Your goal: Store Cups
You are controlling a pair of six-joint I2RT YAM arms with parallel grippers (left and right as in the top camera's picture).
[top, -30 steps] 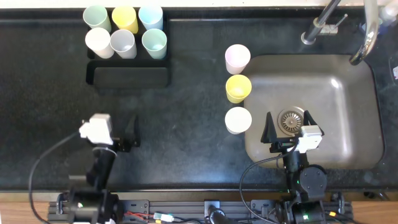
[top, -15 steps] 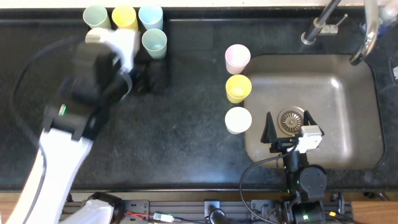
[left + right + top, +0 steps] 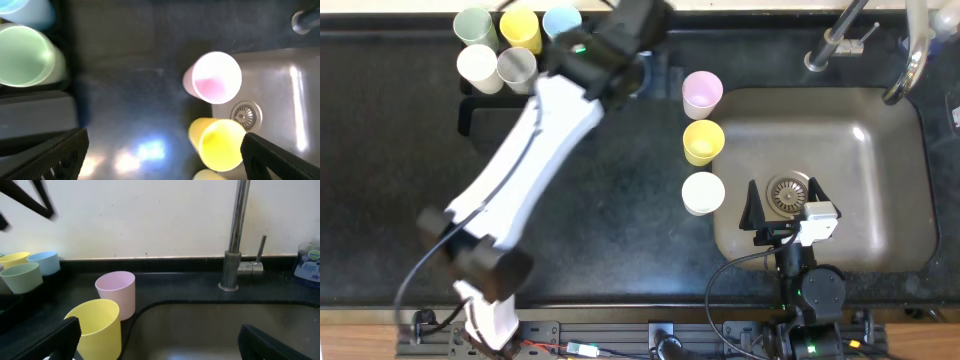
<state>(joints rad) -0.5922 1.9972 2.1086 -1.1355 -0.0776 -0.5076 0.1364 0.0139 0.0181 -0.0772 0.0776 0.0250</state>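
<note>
Nearest the arm bases, the right gripper hangs low over the sink with its jaws spread wide and nothing between them. Just beside the sink's rim, three cups stand upright in a line on the counter: the white cup closest, then the yellow cup, then the pink cup. None of them is stored yet.

Farther on, the left gripper is out over the bare counter between the pink cup and the rack. It is wide open and empty, so no cup is in transit.

At the far side, the rack already holds a cluster of upright cups, among them a green cup and a blue cup. The left arm covers part of the rack from above, so the count is probably six, though I cannot be sure.

As I judge it, the job is about two-thirds done, with three cups left to carry over and the pink one the likeliest next pick.
</note>
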